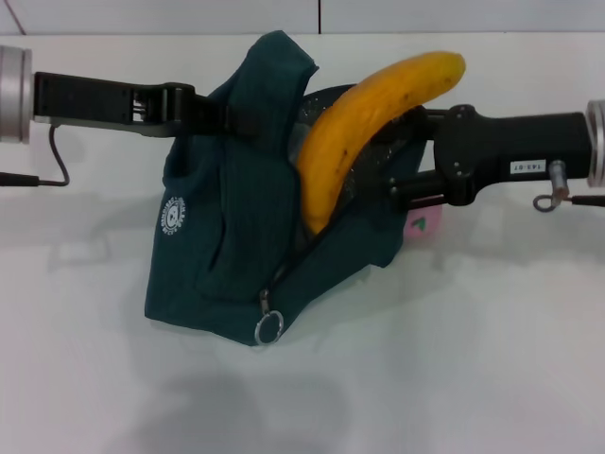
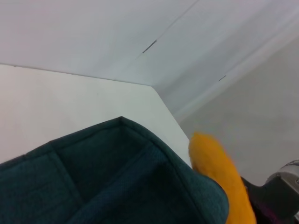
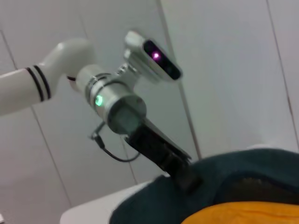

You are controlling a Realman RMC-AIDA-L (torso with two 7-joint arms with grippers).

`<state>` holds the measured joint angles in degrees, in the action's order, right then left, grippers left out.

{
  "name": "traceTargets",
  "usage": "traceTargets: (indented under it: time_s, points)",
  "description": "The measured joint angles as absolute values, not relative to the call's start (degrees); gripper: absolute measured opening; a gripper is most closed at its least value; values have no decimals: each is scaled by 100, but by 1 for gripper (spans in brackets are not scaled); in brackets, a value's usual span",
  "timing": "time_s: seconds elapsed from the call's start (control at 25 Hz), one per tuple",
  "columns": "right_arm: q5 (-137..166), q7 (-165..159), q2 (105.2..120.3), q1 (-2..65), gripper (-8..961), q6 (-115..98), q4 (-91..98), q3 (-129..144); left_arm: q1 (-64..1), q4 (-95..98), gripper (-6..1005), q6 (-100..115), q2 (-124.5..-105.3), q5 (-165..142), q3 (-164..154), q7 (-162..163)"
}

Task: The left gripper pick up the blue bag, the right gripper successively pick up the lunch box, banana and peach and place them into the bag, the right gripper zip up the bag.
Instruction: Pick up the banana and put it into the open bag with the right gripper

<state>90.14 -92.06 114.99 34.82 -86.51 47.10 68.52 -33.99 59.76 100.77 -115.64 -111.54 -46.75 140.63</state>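
Observation:
The dark blue-green bag (image 1: 236, 246) hangs just above the white table, its top edge pinched in my left gripper (image 1: 234, 113), which is shut on it. A yellow banana (image 1: 364, 118) stands tilted, its lower end inside the bag's open mouth and its upper end sticking out to the right. My right gripper (image 1: 402, 156) is open beside the banana, beside the bag's right rim. The left wrist view shows the bag's fabric (image 2: 117, 177) and the banana (image 2: 219, 177). The right wrist view shows the bag (image 3: 243, 172), the banana (image 3: 247, 212) and my left gripper (image 3: 175, 163). The lunch box is hidden.
A small pink object (image 1: 423, 225) lies on the table (image 1: 473, 359) behind the bag's right corner, partly hidden. The zip pull ring (image 1: 268, 327) hangs at the bag's lower front. A white wall stands behind the table.

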Motion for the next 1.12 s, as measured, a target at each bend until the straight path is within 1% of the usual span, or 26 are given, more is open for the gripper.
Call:
traceTargets:
  time_s: [0.48, 0.72, 1.0, 1.12]
  points:
    - [9514, -9744, 11453, 3625, 875, -8863, 5356, 6845, -3410, 5976, 45, 10071, -11558, -11144, -4667, 14072]
    - [9887, -10135, 11401, 3642, 871, -8881, 5833, 6794, -3411, 5976, 45, 10071, -11557, -11140, -4666, 14074]
    - [9862, -10115, 11471, 3533, 867, -9239, 5940, 6025, -3401, 5976, 45, 10070, -11557, -11136, -4667, 14080]
    - [9786, -10101, 11500, 3379, 866, -9389, 5982, 5481, -3397, 5977, 45, 10054, -11558, -11132, -4667, 14079]
